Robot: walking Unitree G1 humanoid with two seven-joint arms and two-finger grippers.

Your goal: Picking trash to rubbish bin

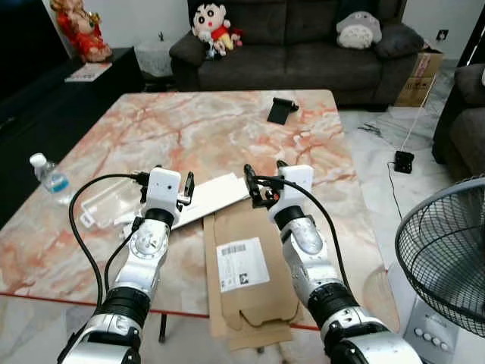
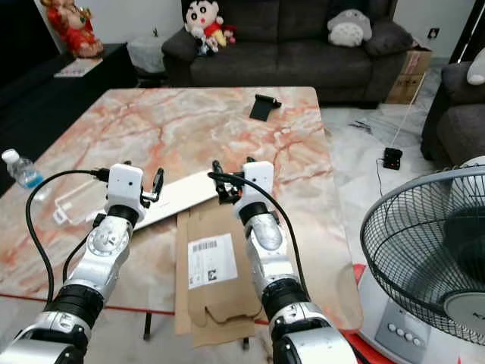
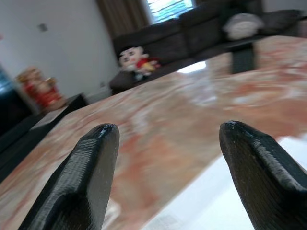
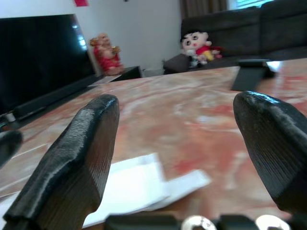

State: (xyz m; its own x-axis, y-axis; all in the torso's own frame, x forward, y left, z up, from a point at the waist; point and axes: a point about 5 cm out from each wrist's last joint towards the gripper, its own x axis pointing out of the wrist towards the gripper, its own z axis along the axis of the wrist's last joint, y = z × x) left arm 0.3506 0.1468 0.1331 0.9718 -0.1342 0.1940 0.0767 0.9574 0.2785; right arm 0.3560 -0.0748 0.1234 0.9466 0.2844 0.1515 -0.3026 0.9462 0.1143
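On the table [image 1: 106,144]: one flattened carton [image 1: 246,273], one bottle [image 1: 50,178]

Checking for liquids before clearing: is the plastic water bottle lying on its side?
No, the water bottle stands upright near the table's left edge, cap on top.

Marble table [image 1: 189,129] carries flattened cardboard [image 1: 246,273], white sheet [image 1: 212,196], clear plastic tray [image 1: 106,206], water bottle [image 1: 49,177], black stand [image 1: 282,111].

Grey sofa [image 1: 303,45] behind marble table [image 1: 189,129]; fan [image 1: 447,254] at right
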